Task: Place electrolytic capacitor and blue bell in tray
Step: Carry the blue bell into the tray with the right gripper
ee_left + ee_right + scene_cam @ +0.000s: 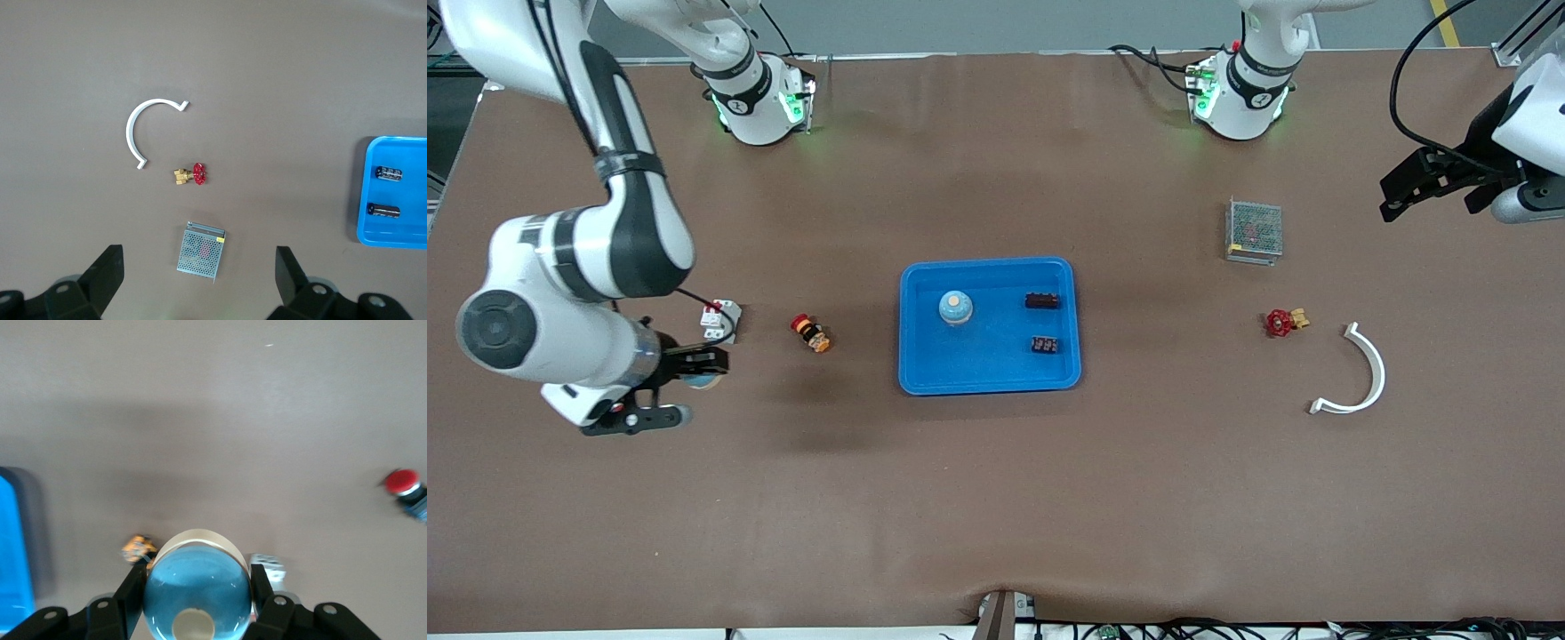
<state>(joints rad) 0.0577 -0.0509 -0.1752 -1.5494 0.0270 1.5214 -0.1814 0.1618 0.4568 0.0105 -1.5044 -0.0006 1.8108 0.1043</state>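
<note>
Bell (197, 593) clamped between the right gripper's (694, 367) fingers, up in the air over bare table at the right arm's end, well apart from the tray (989, 378). Right wrist view shows the round blue dome squeezed from both sides, pale knob facing the camera.

Tray sits mid-table. Already in it: a second bell (955, 308) and two dark capacitors (1042, 300), all resting on the floor inside the rim.

Left gripper (197, 277) hangs wide open and empty over the table at the left arm's end, waiting. Below it: a mesh box (201, 251), a red valve (192, 175), a white arc (143, 130).

Risks, as I judge them:
- Dome is smooth and curved; the fingers bear on a rounded surface. A quick swing toward the tray could let it roll or squirt out and drop short.
- Between the held bell and the tray lies a red button (811, 333) on the table, and a white block (719, 320) just beside the gripper. A low carry could clip either one.
- Release spot matters. Coming down on the other bell or the capacitors would knock them about or tip the new bell off balance.
- Dropping from height onto hard plastic may bounce the bell over the shallow rim.
- Letting go at the rim itself could leave it perched or falling outside.
</note>
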